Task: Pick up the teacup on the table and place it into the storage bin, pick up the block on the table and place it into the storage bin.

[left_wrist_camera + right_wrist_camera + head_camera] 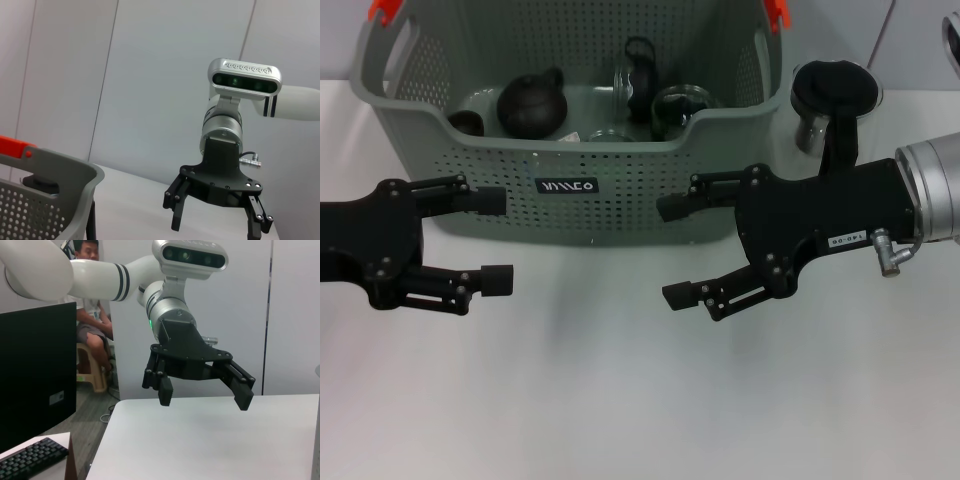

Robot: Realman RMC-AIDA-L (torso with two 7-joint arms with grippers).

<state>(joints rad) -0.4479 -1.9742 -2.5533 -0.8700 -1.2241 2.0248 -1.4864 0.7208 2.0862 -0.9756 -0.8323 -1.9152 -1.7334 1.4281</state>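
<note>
The grey perforated storage bin (pixel 470 180) stands at the back of the white table, its rim also showing in the left wrist view (pixel 60 167). A small dark teacup (pixel 467 122) rests inside it at the left. No block is in view. My left gripper (pixel 498 240) hovers open and empty in front of the bin's left half. My right gripper (pixel 672 250) hovers open and empty in front of the bin's right half. The left wrist view shows the right gripper (pixel 215 227) opposite it; the right wrist view shows the left gripper (pixel 204 400).
Inside the bin are a dark teapot (pixel 532 105) and glass pieces (pixel 680 105). A glass jug with a black lid (pixel 825 100) stands just right of the bin. Beyond the table's front edge are a monitor (pixel 35 375), a keyboard (pixel 30 460) and a seated person (pixel 90 320).
</note>
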